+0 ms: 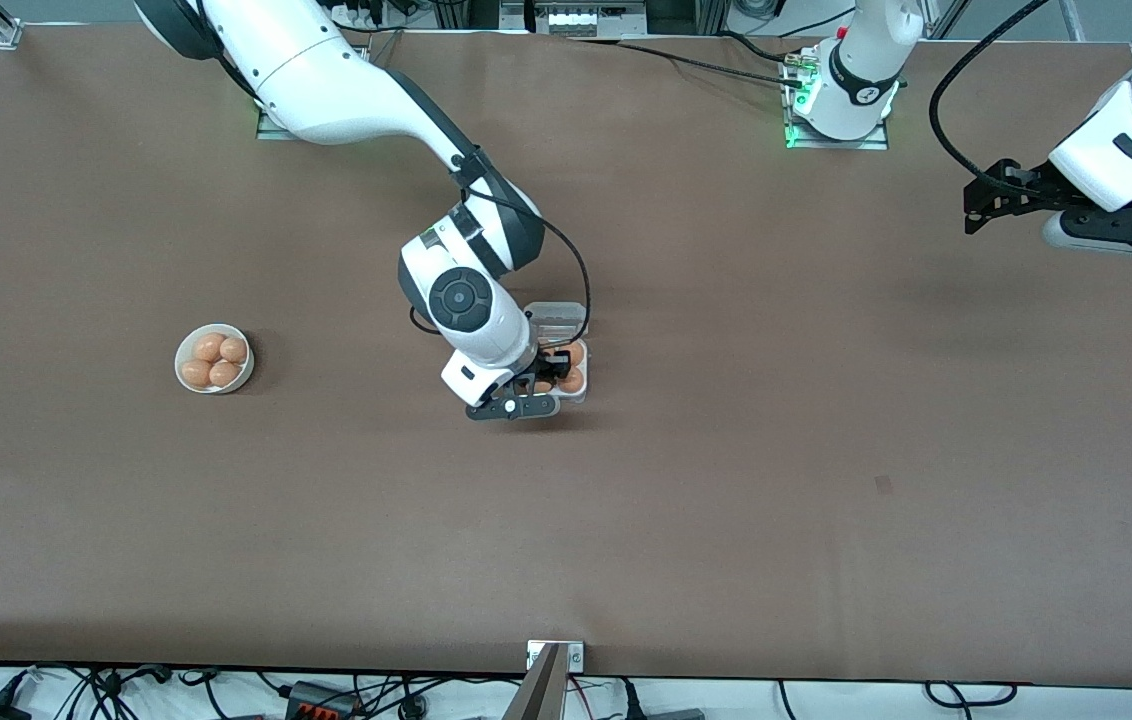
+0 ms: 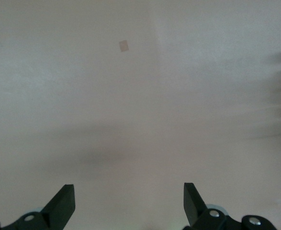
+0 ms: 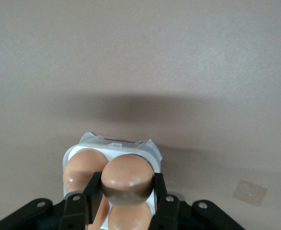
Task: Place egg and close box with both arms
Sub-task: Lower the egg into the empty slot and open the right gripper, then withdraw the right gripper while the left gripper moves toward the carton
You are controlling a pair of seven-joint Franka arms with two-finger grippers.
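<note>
- Jaws of the right gripper [image 3: 128, 199] are clamped on the small oval orange-brown egg [image 3: 127, 179], held over the small square white egg box with its clear hinged lid [image 1: 558, 318] thrown back, mid-table.
- If released off-centre, the egg could be knocked against a seated brown neighbour egg [image 3: 81, 173] or left on a cell rim.
- A round white bowl of spare eggs [image 1: 214, 358] sits toward the right arm's end.
- Left gripper [image 2: 129, 203], fingers apart, waits over bare brown table [image 1: 726, 480]; a late closing could leave the lid unsupported.

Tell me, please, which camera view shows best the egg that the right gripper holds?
The right wrist view: the egg fills the space between the right gripper fingers, just above the box. The front view hides this egg under the arm. The left wrist view shows only table and an edge of the box.
</note>
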